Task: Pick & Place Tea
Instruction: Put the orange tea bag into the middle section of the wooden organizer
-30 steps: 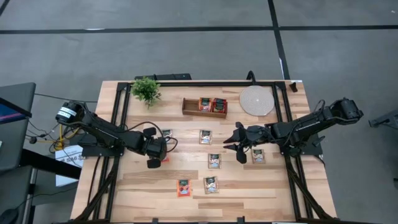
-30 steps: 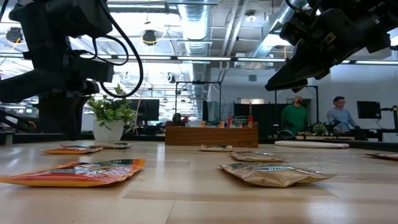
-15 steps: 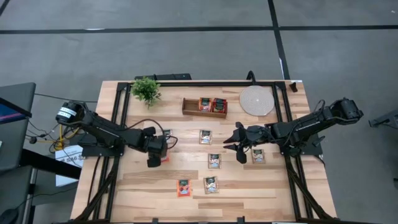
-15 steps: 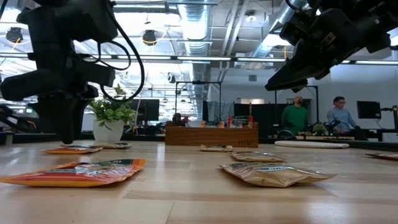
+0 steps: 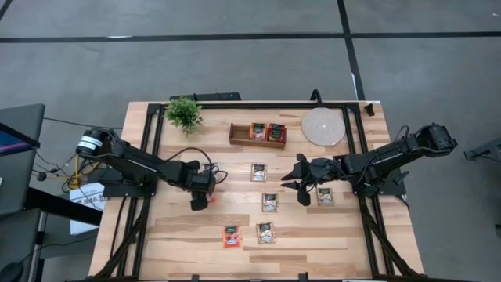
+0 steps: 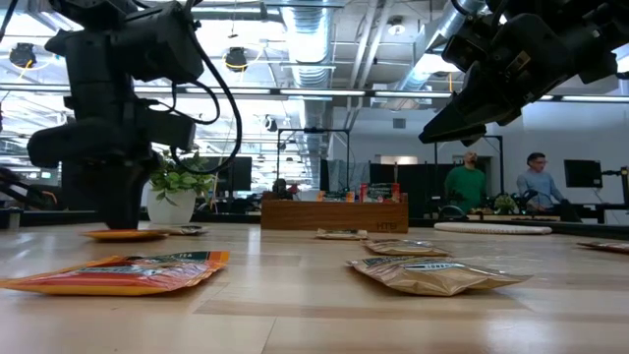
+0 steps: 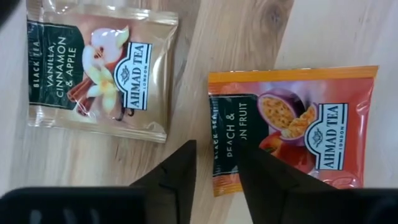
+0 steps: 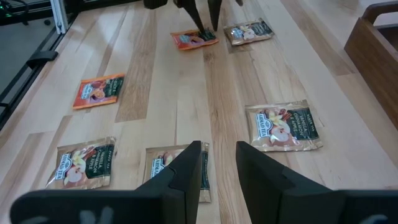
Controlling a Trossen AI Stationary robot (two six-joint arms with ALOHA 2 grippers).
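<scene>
We see the left gripper [image 7: 214,171] down at the table over the dark-band edge of a red-orange tea sachet [image 7: 292,127], fingers parted with a narrow gap; whether they pinch it is unclear, though it seems to lie flat. A pale sachet [image 7: 99,68] lies just beside. The right gripper [image 5: 301,181] hovers mid-table, fingers slightly apart, holding nothing.

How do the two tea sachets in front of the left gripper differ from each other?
The peach sachet is orange with a passion fruit picture; the vanilla sachet is pale beige with a flower and cinnamon sticks. The left gripper straddles the peach sachet's edge; the vanilla sachet lies clear of it. Both lie flat on the table, with dark label panels.
</scene>
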